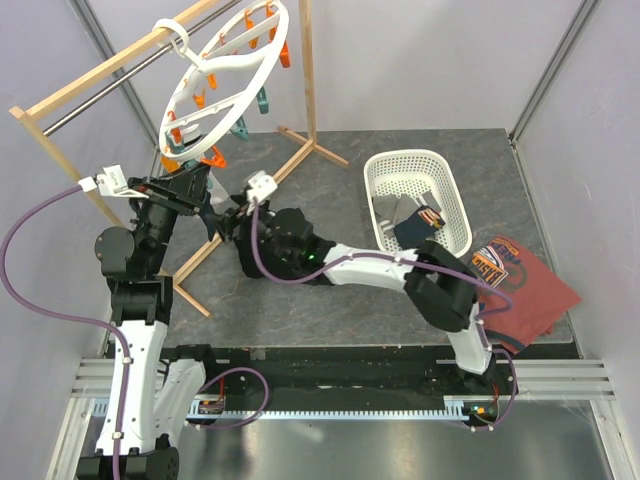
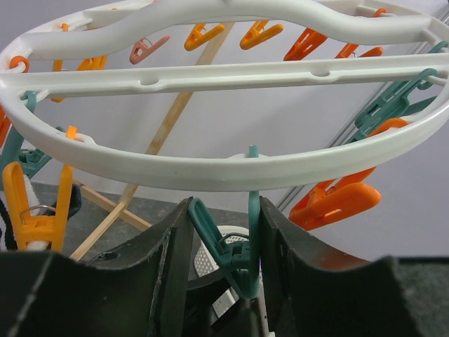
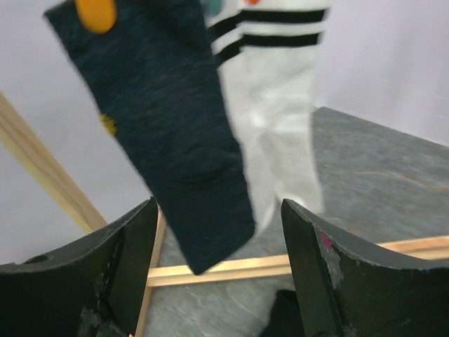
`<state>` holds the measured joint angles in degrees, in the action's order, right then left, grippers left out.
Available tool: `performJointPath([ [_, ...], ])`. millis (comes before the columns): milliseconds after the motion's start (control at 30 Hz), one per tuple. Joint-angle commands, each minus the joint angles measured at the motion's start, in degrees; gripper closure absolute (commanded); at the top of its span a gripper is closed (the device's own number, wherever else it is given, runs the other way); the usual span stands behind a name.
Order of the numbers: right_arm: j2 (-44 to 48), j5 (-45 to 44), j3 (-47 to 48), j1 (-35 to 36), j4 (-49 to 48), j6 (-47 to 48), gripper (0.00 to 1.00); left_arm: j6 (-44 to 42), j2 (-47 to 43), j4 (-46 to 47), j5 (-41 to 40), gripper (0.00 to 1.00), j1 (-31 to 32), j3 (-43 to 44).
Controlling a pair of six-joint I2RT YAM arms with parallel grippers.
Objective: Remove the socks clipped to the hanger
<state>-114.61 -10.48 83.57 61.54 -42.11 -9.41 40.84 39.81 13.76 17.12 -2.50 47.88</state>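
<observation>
The round white hanger (image 1: 232,72) hangs by its hook from the wooden rail, fringed with orange and teal pegs. In the left wrist view its ring (image 2: 224,168) spans the frame. My left gripper (image 2: 221,260) is part open around the two handles of a teal peg (image 2: 242,256) under the ring; it also shows in the top view (image 1: 203,187). My right gripper (image 3: 217,239) is open in front of the lower ends of a dark navy sock (image 3: 168,133) and a white sock with black stripes (image 3: 277,119) that both hang from above. It sits beside the left one (image 1: 233,222).
The wooden rail frame (image 1: 300,150) stands around the hanger; its floor bar (image 3: 231,267) runs under my right gripper. A white basket (image 1: 445,185) at the right holds several socks (image 1: 420,222). A red-brown printed shirt (image 1: 520,285) lies at the right front.
</observation>
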Motion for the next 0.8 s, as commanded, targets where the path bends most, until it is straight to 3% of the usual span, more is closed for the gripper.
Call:
performJointPath([
  [0,-6.8,-4.5,9.4,2.5,-1.6,3.7,0.21,-1.5,0.4,0.7,1.2,0.52,0.1,1.7],
  [200,-13.6,-10.2,22.5,3.9,5.4,5.2,0.21,-2.3,1.2,0.4,1.5,0.52,1.1,2.7],
  [300,-15.4,-11.1,27.1,3.9,9.8,5.6,0.28,-2.7,0.9,-0.4,0.9,0.52,1.2,2.9],
  [333,-15.4,-10.9,27.3,3.9,10.0,6.3,0.45,-2.8,0.9,-0.7,0.8,0.52,1.3,3.0],
  [433,-13.8,-9.3,26.6,3.9,10.1,7.6,0.83,-4.4,0.5,-4.3,0.2,0.52,1.4,4.4],
  [500,-11.3,-8.4,24.3,3.9,10.0,7.7,0.98,-6.3,0.2,-6.5,-0.7,0.52,1.5,5.9],
  [767,-2.6,-4.4,17.9,3.9,9.1,4.6,1.00,-10.3,-1.8,-20.4,-5.9,0.52,1.8,11.4],
])
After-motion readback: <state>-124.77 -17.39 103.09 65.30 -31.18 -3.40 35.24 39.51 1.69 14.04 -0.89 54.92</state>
